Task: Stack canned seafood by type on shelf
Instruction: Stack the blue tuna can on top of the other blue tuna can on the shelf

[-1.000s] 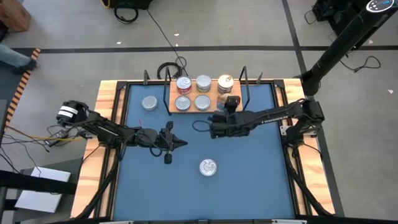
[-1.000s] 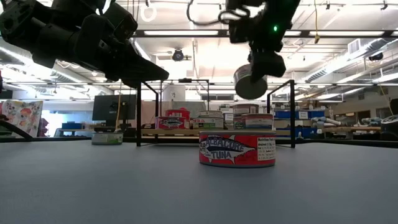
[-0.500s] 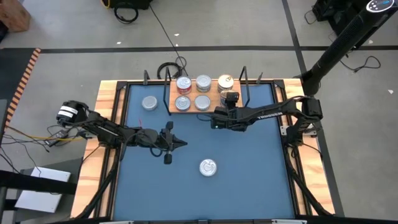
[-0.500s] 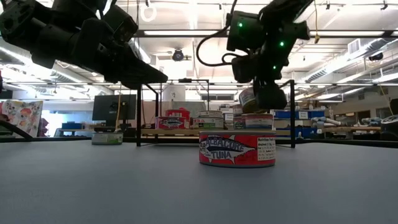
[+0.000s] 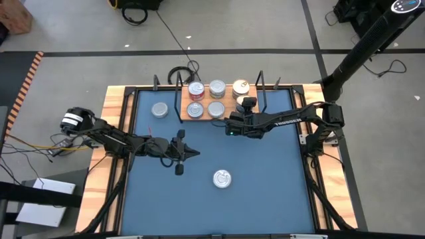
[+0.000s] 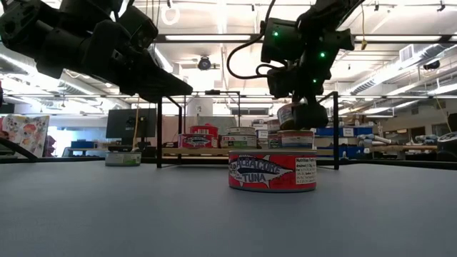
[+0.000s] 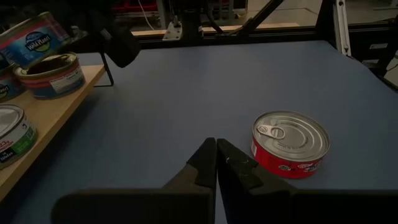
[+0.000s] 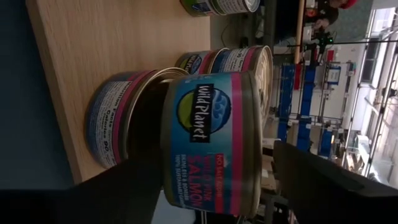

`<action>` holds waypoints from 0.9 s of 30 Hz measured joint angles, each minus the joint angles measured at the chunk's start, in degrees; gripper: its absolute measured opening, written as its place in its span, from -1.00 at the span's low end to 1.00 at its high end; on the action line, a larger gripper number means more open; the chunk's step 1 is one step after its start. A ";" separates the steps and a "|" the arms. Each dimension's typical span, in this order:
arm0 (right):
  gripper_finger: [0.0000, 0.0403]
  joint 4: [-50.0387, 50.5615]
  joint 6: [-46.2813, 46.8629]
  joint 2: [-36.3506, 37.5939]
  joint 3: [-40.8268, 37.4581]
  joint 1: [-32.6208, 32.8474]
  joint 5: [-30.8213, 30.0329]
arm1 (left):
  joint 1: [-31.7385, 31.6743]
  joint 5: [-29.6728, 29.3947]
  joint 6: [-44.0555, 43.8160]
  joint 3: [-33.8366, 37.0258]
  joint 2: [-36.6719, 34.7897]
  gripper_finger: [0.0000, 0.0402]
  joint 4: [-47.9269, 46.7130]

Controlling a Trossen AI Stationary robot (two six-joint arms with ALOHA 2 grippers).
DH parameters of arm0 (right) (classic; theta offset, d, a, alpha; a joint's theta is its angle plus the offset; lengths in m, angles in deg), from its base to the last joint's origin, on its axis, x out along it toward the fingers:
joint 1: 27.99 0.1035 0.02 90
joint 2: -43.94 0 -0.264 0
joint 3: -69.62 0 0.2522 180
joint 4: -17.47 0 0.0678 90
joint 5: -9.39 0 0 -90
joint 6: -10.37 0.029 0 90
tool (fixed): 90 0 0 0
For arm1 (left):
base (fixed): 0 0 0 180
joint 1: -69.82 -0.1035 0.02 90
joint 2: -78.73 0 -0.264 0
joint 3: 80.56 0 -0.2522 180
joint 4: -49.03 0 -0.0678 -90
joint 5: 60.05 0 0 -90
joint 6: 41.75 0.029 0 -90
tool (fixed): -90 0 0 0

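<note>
At shelf (image 5: pixel 199 116): right gripper (image 5: pixel 247 104) jaws apart around salmon tin (image 8: pixel 208 140) atop another; rigid, slick, probably light — grip sidewalls.

One camera looks straight down on the whole table (image 5: pixel 265 192). Another sits at tabletop level, facing the room. Wrist cameras sit close; all show the shelf (image 5: pixel 226 111).

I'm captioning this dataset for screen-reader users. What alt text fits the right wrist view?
A Wild Planet salmon can sits between the right gripper's dark fingers, atop a matching can on the light wooden shelf. More tins stand behind, and the blue table borders the shelf.
</note>
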 joint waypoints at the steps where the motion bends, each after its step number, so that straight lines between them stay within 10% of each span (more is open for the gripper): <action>1: 0.53 -0.02 -0.01 0.00 0.00 0.03 0.03 | -0.02 0.00 0.00 0.00 0.00 -0.93 0.00; 27: 0.54 -1.76 -2.99 0.31 0.21 -1.01 5.80 | 0.01 0.02 -0.07 0.00 0.00 -0.93 -0.90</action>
